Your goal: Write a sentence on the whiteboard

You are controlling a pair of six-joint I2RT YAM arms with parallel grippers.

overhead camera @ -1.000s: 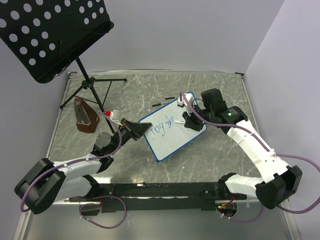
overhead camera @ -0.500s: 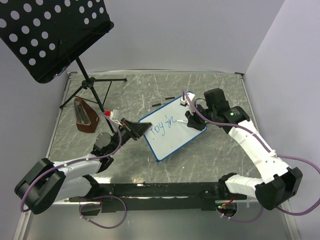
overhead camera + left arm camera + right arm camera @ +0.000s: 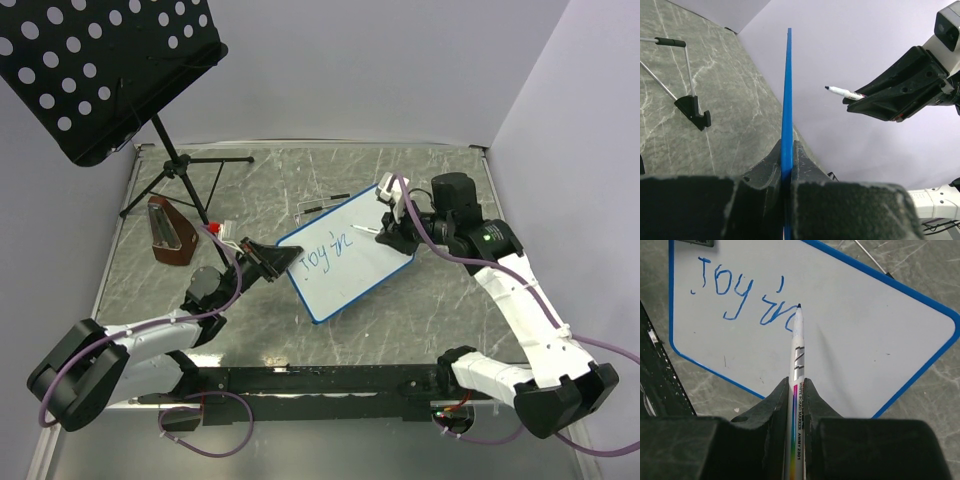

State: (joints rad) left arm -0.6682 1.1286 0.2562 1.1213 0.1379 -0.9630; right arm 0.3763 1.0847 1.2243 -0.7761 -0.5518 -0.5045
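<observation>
Left wrist | left end effector [image 3: 787,151] clamps whiteboard [image 3: 788,85] edge | right end effector [image 3: 856,100] grips marker [image 3: 841,91], tip off whiteboard

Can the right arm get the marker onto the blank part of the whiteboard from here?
Probably yes: the marker points at the whiteboard with only open air between, and the left end effector clamps just its edge.

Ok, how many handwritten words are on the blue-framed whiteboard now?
2. In the right wrist view, blue handwritten "Joy" is at the left of the white blue-framed whiteboard; "in" is right of it, at the tip of the white marker, which may hide a stroke.
</observation>
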